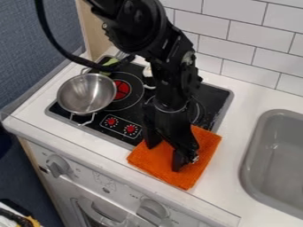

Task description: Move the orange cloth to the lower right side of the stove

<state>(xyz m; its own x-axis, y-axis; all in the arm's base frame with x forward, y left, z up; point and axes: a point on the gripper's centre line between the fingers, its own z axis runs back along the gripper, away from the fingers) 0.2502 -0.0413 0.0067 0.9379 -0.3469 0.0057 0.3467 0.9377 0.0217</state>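
Note:
The gripper (165, 157) hangs over the orange cloth (188, 176), its two fingers apart, with orange fabric visible between them. Whether the fingertips touch the fabric I cannot tell. The cloth lies fairly flat at the lower right corner of the black stove (214, 98), partly over the stove's edge and partly on the white counter. Its middle and upper left part are hidden behind the gripper.
A metal strainer-like bowl (87, 93) sits on the stove's left side, with a green object (110, 62) behind it. The grey sink (253, 148) is on the right. A tiled wall (251, 42) runs along the back.

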